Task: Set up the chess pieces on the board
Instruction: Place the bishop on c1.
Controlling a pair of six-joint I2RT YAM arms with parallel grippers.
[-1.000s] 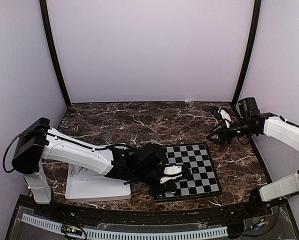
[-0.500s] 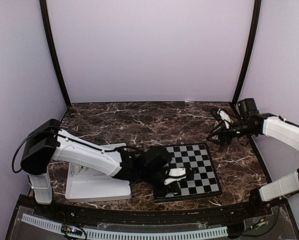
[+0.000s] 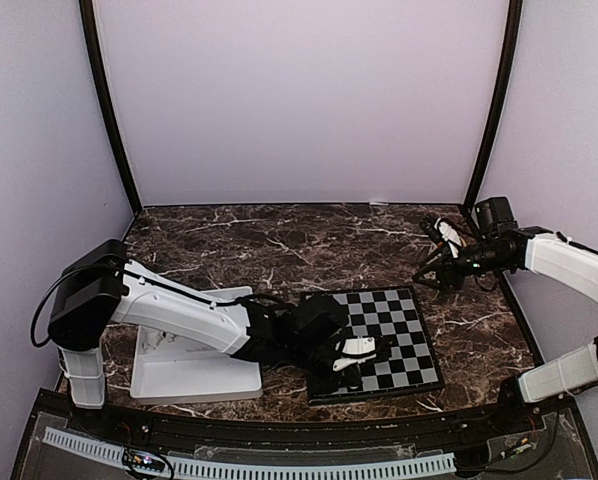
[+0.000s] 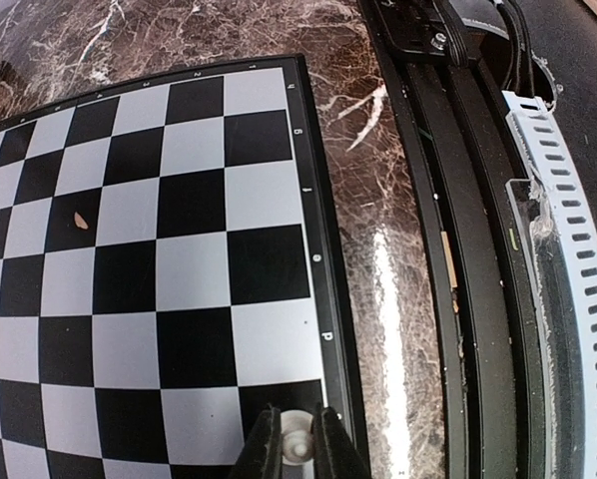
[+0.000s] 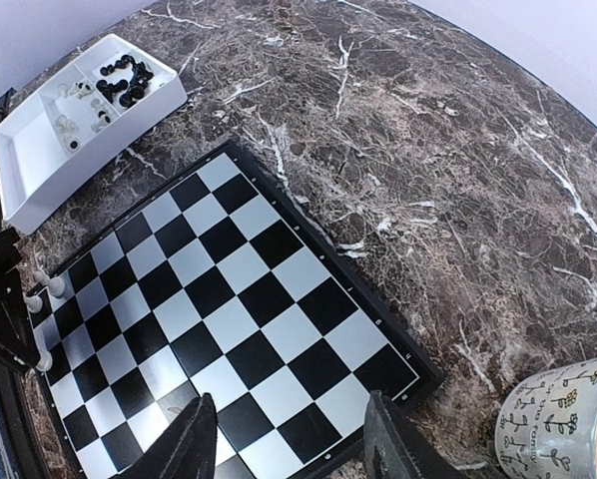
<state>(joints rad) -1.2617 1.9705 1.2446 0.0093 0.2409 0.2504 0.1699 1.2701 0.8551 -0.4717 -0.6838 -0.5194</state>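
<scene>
White piece (image 4: 297, 446) pinched by L end effector (image 4: 297, 427), base in view; R end effector (image 5: 289, 407) wide.

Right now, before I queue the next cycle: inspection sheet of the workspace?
Surface: dark marble table, board lying flat on it.
Job's things: board mostly bare; a few white pieces along one edge; remaining pieces in the white tray.
Clutter: patterned mug; tan speck on a board square.
Grippers: left gripper narrow around one white piece on an edge square, grip unclear; right gripper open, empty.
Cables: black cables by the front rail.
Surroundings: lilac walls, black posts.
</scene>
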